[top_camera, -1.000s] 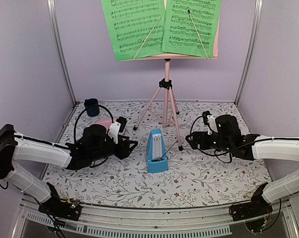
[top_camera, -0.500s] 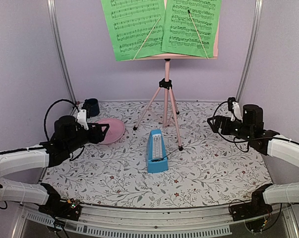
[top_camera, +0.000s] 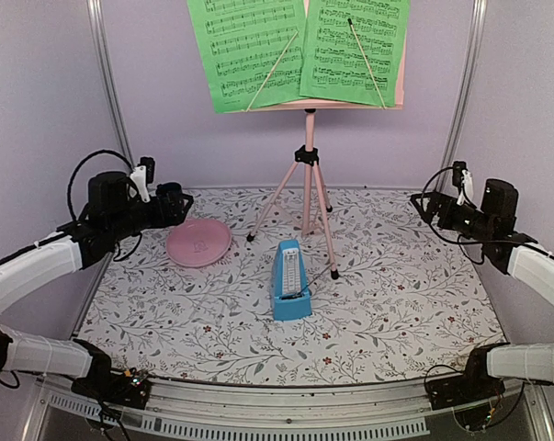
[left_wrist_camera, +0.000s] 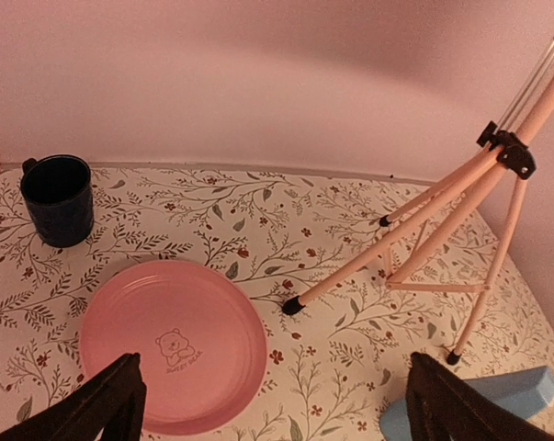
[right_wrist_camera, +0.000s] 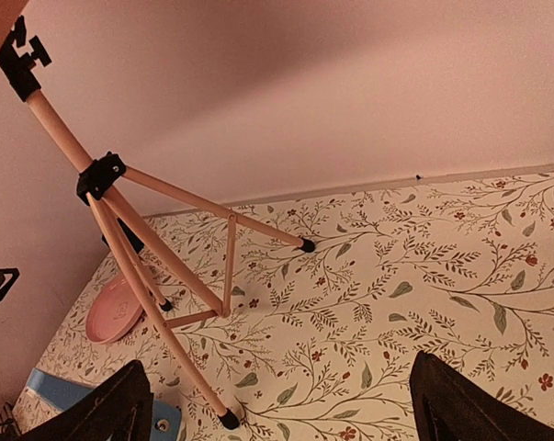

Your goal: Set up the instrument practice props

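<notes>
The pink tripod music stand [top_camera: 307, 179] stands at the back middle of the table; its legs also show in the left wrist view [left_wrist_camera: 423, 234] and the right wrist view [right_wrist_camera: 148, 266]. Two green sheet-music pages [top_camera: 249, 50] [top_camera: 355, 46] rest side by side on its desk. The blue pyramid metronome [top_camera: 289, 281] stands upright in front of the stand, by its right leg. My left gripper [top_camera: 173, 206] is open and empty, raised at the far left. My right gripper [top_camera: 428, 208] is open and empty, raised at the far right.
A round pink plate [top_camera: 198, 243] lies left of the stand and shows in the left wrist view [left_wrist_camera: 173, 343]. A dark blue cup [left_wrist_camera: 58, 199] stands at the back left corner. Purple walls and metal posts [top_camera: 108, 92] enclose the floral mat [top_camera: 387, 312].
Both arms have pulled back from the middle, up and outward toward the side walls. The pink plate, covered by the left arm before, now shows in full. The props have not moved.
</notes>
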